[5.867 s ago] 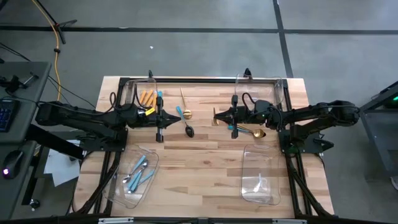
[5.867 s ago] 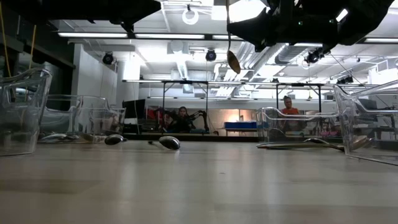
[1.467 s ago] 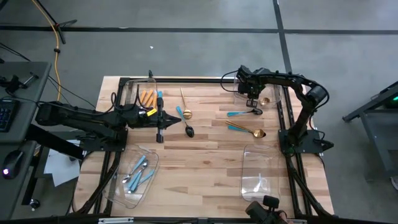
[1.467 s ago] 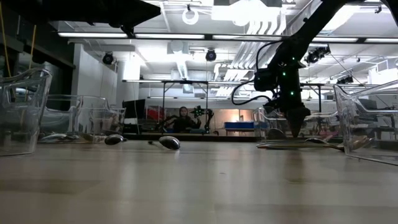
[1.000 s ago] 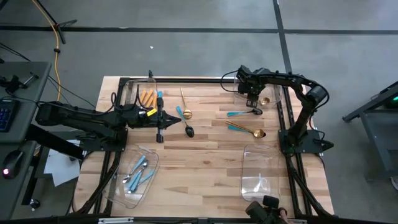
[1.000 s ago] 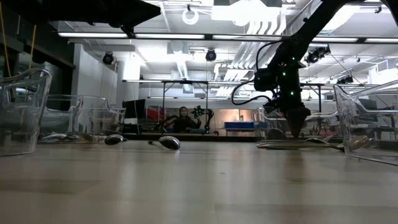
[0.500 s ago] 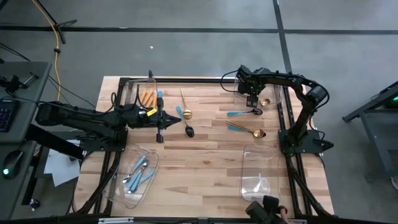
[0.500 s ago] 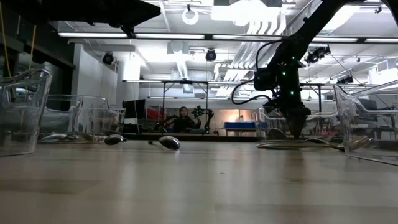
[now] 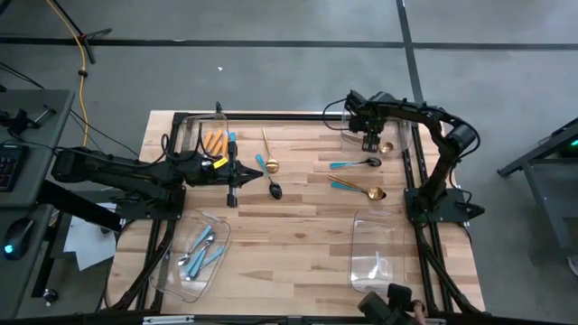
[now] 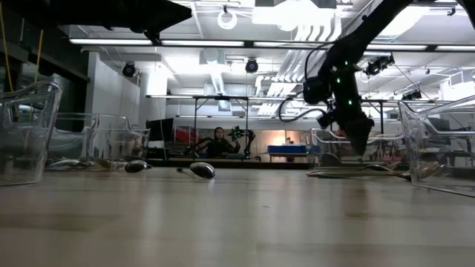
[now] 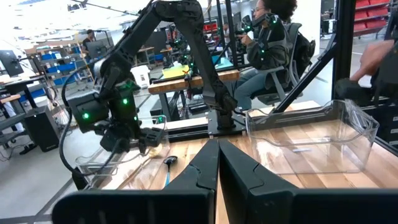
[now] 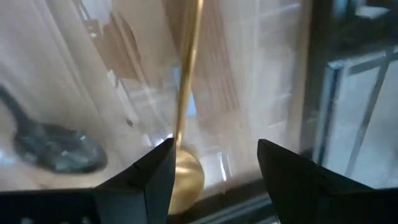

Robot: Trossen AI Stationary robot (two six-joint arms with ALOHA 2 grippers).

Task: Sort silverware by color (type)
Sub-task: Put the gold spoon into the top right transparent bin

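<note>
The right end effector (image 9: 371, 143) is positioned above the far-right bin (image 9: 406, 126), fingers spread apart and gripping nothing. A gold spoon (image 12: 184, 143) lies in that bin directly below it. The left end effector (image 9: 231, 196) is fully closed and empty, positioned above the surface (image 9: 298, 235) beside a black spoon (image 9: 274, 187). Two teal-handled spoons (image 9: 354, 163) and another gold spoon (image 9: 366, 190) lie on the surface near the right arm.

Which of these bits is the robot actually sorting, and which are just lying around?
Being sorted: orange-handled cutlery; light-blue-handled cutlery; teal-handled black spoon; gold spoon on the table; gold spoon in the far-right clear bin, below the open right claw.

Just there: empty clear plastic bin; seated person beyond the table; shut left claw, waiting.
</note>
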